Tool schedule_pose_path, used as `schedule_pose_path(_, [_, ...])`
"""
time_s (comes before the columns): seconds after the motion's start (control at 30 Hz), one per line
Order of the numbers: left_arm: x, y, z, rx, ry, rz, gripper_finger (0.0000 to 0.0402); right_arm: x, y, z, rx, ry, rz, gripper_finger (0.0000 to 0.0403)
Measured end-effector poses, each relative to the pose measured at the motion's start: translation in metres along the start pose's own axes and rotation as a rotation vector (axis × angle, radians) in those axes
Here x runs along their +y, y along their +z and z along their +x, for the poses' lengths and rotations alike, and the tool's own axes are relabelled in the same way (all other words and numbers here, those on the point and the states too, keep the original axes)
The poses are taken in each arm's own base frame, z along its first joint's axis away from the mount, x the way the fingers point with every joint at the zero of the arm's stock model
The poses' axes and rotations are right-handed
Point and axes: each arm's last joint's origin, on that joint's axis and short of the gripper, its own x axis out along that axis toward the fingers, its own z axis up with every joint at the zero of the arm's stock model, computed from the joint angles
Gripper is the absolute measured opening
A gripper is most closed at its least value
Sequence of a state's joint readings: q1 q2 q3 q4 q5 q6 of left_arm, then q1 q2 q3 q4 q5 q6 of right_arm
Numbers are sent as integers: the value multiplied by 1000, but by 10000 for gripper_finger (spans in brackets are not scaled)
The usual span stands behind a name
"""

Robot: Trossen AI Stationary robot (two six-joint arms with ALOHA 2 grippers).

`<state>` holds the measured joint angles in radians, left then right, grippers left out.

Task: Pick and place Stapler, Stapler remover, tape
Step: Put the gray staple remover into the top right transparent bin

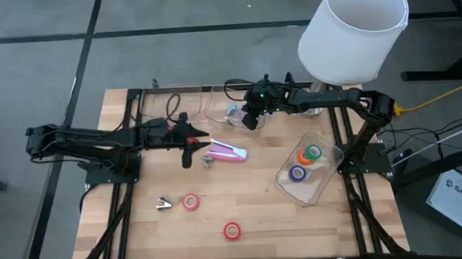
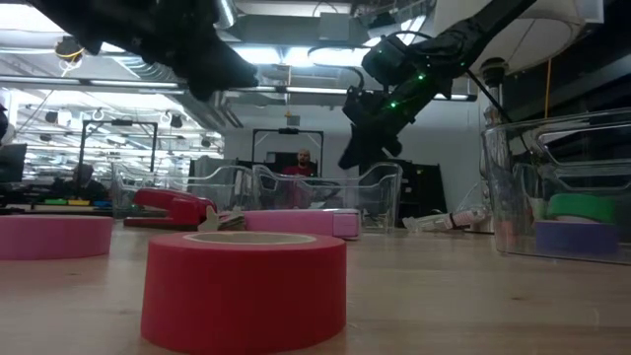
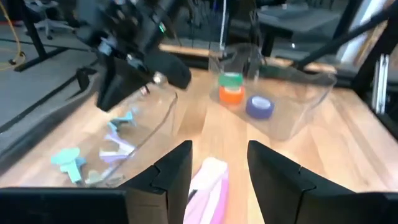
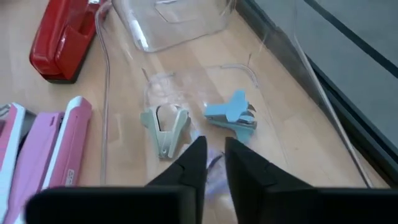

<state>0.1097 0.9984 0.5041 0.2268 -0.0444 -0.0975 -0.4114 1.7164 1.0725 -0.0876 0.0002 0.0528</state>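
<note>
Tape rolls (image 1: 305, 163) in clear tray (image 1: 330, 180), right wrist view shows staple removers (image 4: 230, 115) under right fingers (image 4: 212, 163) slightly parted, left fingers (image 3: 217, 163) open above pink stapler (image 3: 208, 186), wooden bench (image 1: 141, 231), person (image 2: 303, 163) in workshop beyond.

table (image 1: 277, 223): light wood planks
near tape roll (image 1: 232, 231): red
left tape roll (image 1: 190, 201): pink-red
tape in right bin: green (image 1: 313, 151), orange (image 1: 305, 158), blue-purple (image 1: 298, 173)
bins (image 1: 326, 180): clear
stapler, centre (image 1: 227, 152): pink and white
stapler, far left (image 4: 62, 37): red
staple removers: light blue (image 4: 233, 115), pale green (image 4: 165, 129)
arms (image 1: 87, 142): black
bucket (image 1: 353, 30): white
</note>
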Motion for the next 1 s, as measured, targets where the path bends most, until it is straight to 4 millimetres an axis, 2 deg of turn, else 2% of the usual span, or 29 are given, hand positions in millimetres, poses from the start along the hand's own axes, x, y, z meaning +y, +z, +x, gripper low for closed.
schedule_pose_path(0.23, [-4, -12, 12, 71, -3, 16, 150, 4, 2, 0, -11, 146, 46, 131])
schedule_pose_path(0.4, [-11, -20, 13, 147, -49, 82, 145, 16, 2, -1, -14, 231, 28, 162])
schedule_pose_path(0.7, [-21, -43, 7, 366, -93, 216, 138, 57, 3, -4, -62, 322, -79, 170])
schedule_pose_path(1.0, [-28, -68, 23, 504, -122, 373, 138, 79, 6, -8, -126, 376, -122, 170])
